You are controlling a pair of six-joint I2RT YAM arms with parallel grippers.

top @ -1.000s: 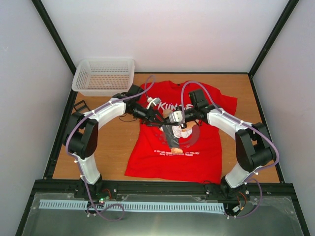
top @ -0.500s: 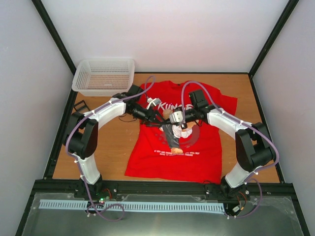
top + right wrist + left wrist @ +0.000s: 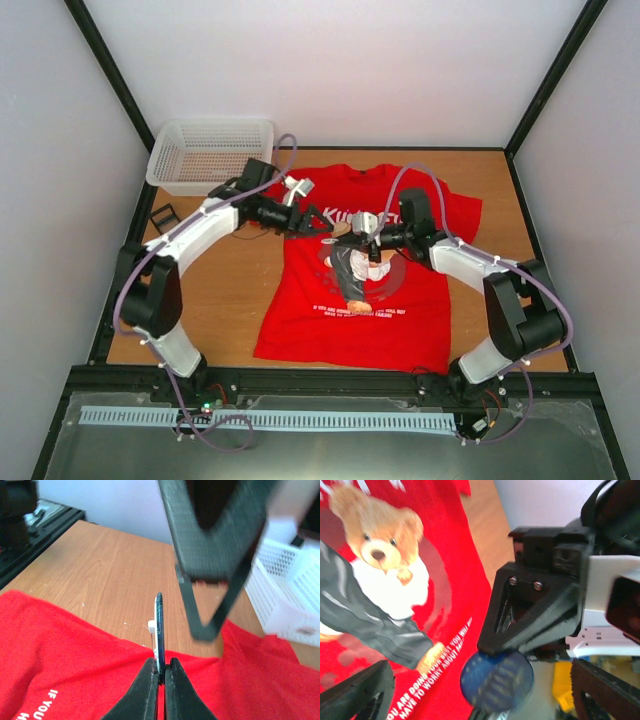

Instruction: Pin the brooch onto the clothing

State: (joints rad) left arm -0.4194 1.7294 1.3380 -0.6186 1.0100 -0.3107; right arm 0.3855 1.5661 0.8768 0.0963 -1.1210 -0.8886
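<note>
The brooch (image 3: 496,680) is a round dark-blue disc, seen edge-on in the right wrist view (image 3: 159,622) with its white back facing left. My right gripper (image 3: 160,672) is shut on its lower rim and holds it upright above the clothing (image 3: 60,650), a red T-shirt (image 3: 350,300) with a teddy bear print (image 3: 380,545). My left gripper (image 3: 480,680) stands open, its fingers (image 3: 362,692) spread wide on either side of the brooch and not touching it. In the top view both grippers, left (image 3: 318,223) and right (image 3: 352,233), meet over the shirt's chest.
A white mesh basket (image 3: 210,155) stands at the back left of the table, just beyond the shirt (image 3: 295,595). A small black object (image 3: 160,215) lies at the table's left edge. Bare wood (image 3: 225,290) shows left of the shirt.
My left gripper has opened wide, let go of the brooch and drawn back slightly. My right gripper has closed fully on the brooch.
</note>
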